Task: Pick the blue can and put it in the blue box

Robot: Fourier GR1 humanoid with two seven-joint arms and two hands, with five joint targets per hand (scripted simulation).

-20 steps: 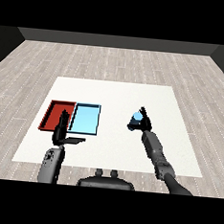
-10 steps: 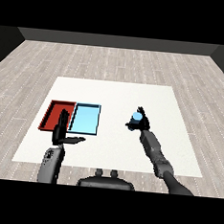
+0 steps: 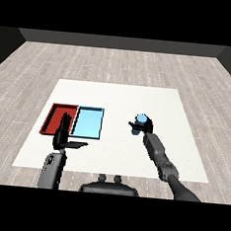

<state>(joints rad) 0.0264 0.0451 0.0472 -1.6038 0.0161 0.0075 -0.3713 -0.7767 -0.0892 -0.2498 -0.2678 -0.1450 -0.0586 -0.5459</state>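
Note:
The blue can (image 3: 141, 119) is held above the white table, right of centre, with my right hand (image 3: 141, 126) curled round it. To its left lies the light blue tray (image 3: 87, 121), with the red tray (image 3: 58, 118) beside it on the far left. My left hand (image 3: 63, 135) hovers near the front edge of the two trays, fingers straight and thumb stretched out to the right, holding nothing.
The white table (image 3: 119, 98) sits on a grey plank floor. The two trays lie side by side at its left half; my right forearm (image 3: 158, 156) reaches in from the lower right.
My right hand has hardly moved the blue can. The left hand has hardly moved.

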